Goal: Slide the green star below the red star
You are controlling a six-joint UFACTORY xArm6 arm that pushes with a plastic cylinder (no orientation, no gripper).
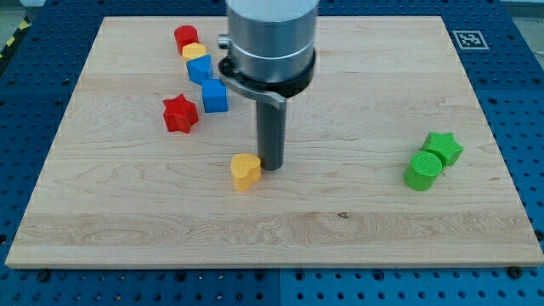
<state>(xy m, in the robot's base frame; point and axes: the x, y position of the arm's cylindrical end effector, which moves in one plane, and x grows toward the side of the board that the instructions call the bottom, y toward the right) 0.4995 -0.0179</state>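
A pale wooden surface (340, 229) lies on a blue perforated bench, with a small black-and-white marker tag (468, 39) at the board's top right corner. The green star (444, 147) sits far over at the view's right, touching a green cylinder (422, 171) just below and to its left. It is squat, with no long axis; one point aims toward the view's top. The red star (179, 113) lies well apart, on the left half. Above it a cluster runs up the board: a blue cube (215, 96), another blue block (200, 68), a yellow block (195, 52) and a red block (186, 37). The rod carries no hand, so nothing is clasped. My tip (271, 163) rests near the centre, just right of a yellow heart-like block (246, 171).
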